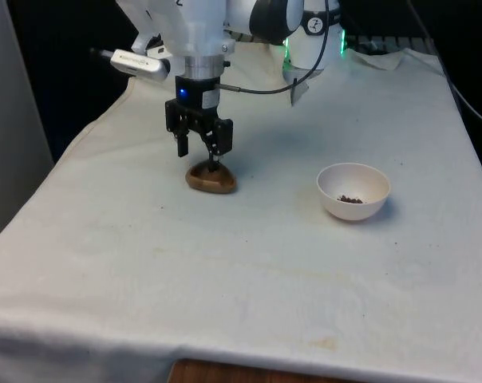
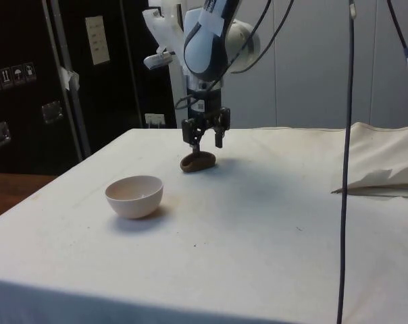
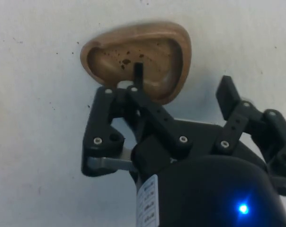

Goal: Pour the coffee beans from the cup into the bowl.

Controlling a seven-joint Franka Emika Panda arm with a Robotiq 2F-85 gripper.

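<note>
Item: brown cup [image 1: 211, 179], upright on cloth, mid-table toward front view's left, well in from edges; a few specks inside. My gripper [image 1: 199, 155] directly above it, fingers spread, not pinching anything; one fingertip [image 3: 138, 71] over cup's hollow, other outside its rim. White bowl [image 1: 353, 191] w/ beans, well apart toward front view's right; bare cloth [image 1: 249, 271] between.

You see table under white cloth [image 1: 249, 279]. Brown wooden cup [image 1: 211, 178] at front view's 10 o'clock; white round bowl [image 1: 353, 191] with few beans at 3 o'clock, well apart.
</note>
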